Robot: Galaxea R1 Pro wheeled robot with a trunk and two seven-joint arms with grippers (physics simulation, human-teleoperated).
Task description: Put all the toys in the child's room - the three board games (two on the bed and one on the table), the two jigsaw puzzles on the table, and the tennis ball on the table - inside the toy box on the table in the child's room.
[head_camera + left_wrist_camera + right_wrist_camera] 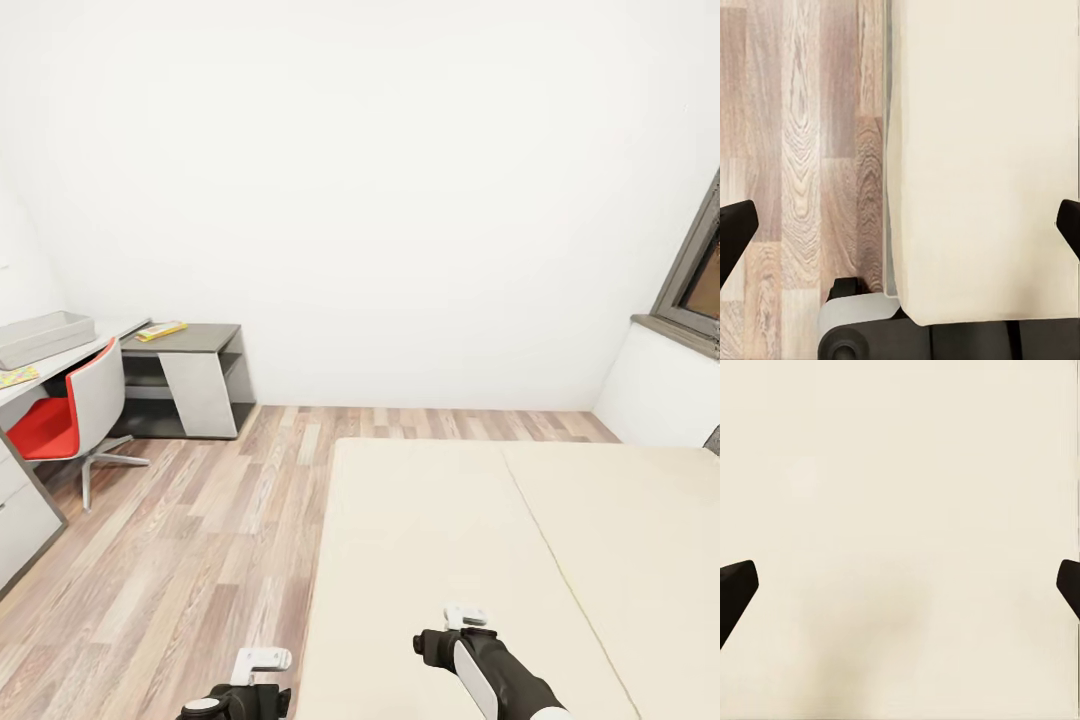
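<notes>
While the robot faced the bed [480, 540], the toy box [42, 336] sat at far left on the bench [60, 358], a puzzle [16, 377] beside it, a game box [161, 330] farther along. Both end effectors, left [262, 660] and right [466, 615], hung spread and empty. No games showed on the mattress; finding them likely came next.

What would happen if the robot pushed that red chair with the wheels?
The red chair would probably roll easily, since it stands on a star base on smooth wood floor. A push high on its backrest might turn or tip it rather than slide it. It looks heavy for one small pincer.
</notes>
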